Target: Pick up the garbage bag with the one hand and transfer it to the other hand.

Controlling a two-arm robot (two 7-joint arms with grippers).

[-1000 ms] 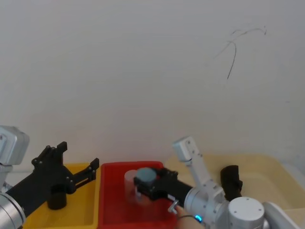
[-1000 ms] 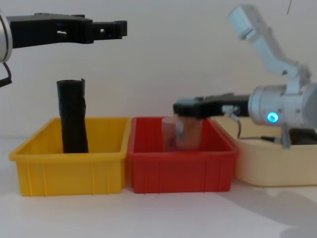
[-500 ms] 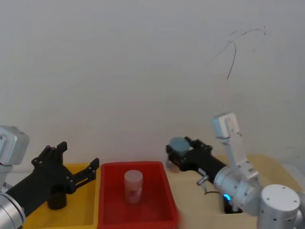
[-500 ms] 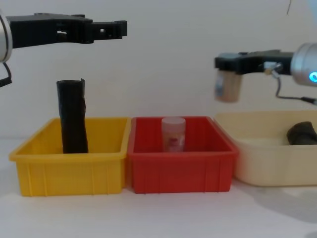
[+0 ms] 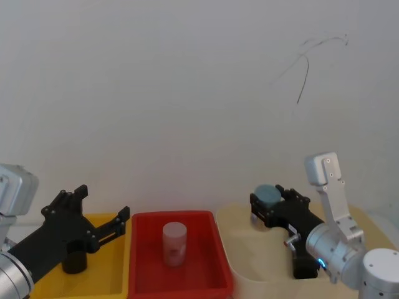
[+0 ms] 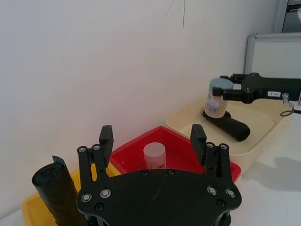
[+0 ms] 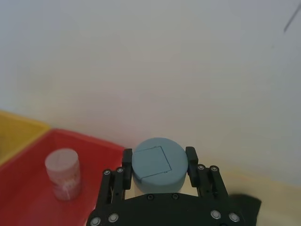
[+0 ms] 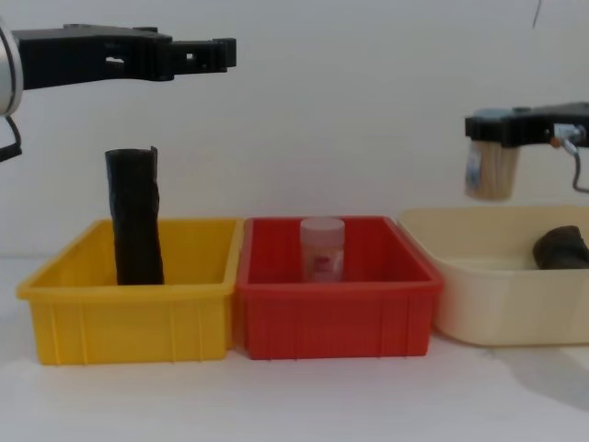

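My left gripper point(image 8: 224, 52) hangs with fingers spread above the yellow bin point(image 8: 129, 299), where the garbage bag point(image 8: 136, 217) stands upright. My right gripper point(image 8: 488, 126) clamps a blue-lidded jar point(image 8: 489, 166) over the cream tray point(image 8: 479, 295). I reckon the thin bag could tip or crumple if I grip off-centre. A second jar point(image 8: 322, 249) sits in the red bin point(image 8: 336, 313).

garbage bag point(image 8: 136, 215): upright in yellow bin point(image 8: 133, 306), left | left gripper point(image 8: 219, 52): high above it | right gripper point(image 8: 489, 128): holds jar point(image 8: 490, 169) over cream tray point(image 8: 479, 293), right
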